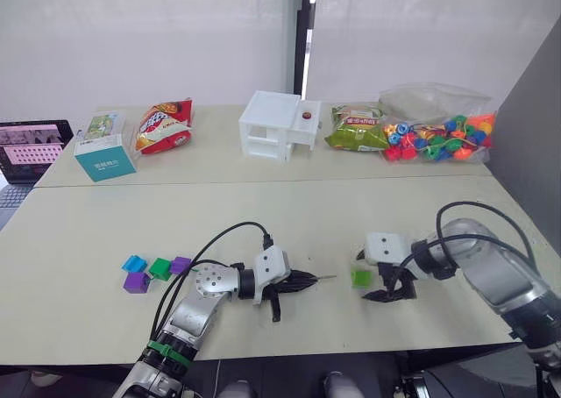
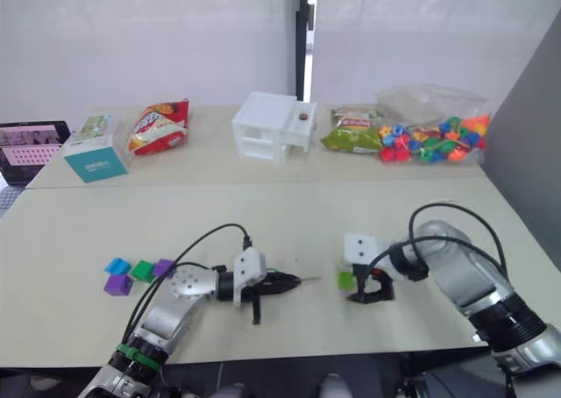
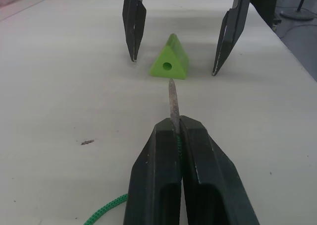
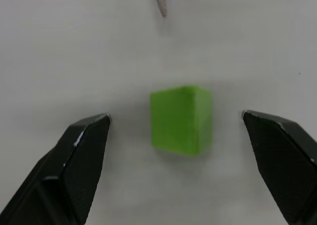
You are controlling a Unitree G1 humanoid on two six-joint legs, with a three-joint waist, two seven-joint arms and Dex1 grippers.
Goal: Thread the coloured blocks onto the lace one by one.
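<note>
far left edge, a dark laptop [image 1: 26, 152] with a pink screen; its text is too small to read. next on the pale bench [image 1: 88, 231], a teal and white carton [image 1: 105, 157] with white printing, not legible, and beside it a red and yellow snack bag [image 1: 164, 124], brand not readable.

near the front left, four small plastic blocks lie clustered, touching or almost: a bright blue block [image 1: 134, 264], a dark green block [image 1: 160, 268], a purple block [image 1: 181, 265] and a second purple block [image 1: 137, 282] just in front.

the left arm lies low over the bench, forearm reaching toward the right, wrist roughly level. the left hand [image 3: 177, 136] is clamped shut on the thin green woven lace [image 3: 104, 210], with the stiff dark needle tip [image 3: 173, 101] sticking out past the fingertips and pointing at the light green block [image 3: 171, 64]. the lace trails back under the hand.

centre rear, a white plastic box-like model [image 1: 276, 124] with a small dark round piece on top.

the light green block sits on the bench just beyond the needle tip, not touching it. its holed face turns toward the needle.

the right arm comes in from the right, elbow bent, wrist turned down. the right hand [image 4: 188, 150] is spread open, one black finger [image 4: 79, 155] on each side of the light green block, neither touching it, tips close to the bench.

rear right, a green snack bag [image 1: 353, 128], lettering not readable, and a clear plastic bag of rounded coloured beads [image 1: 438, 135].
</note>
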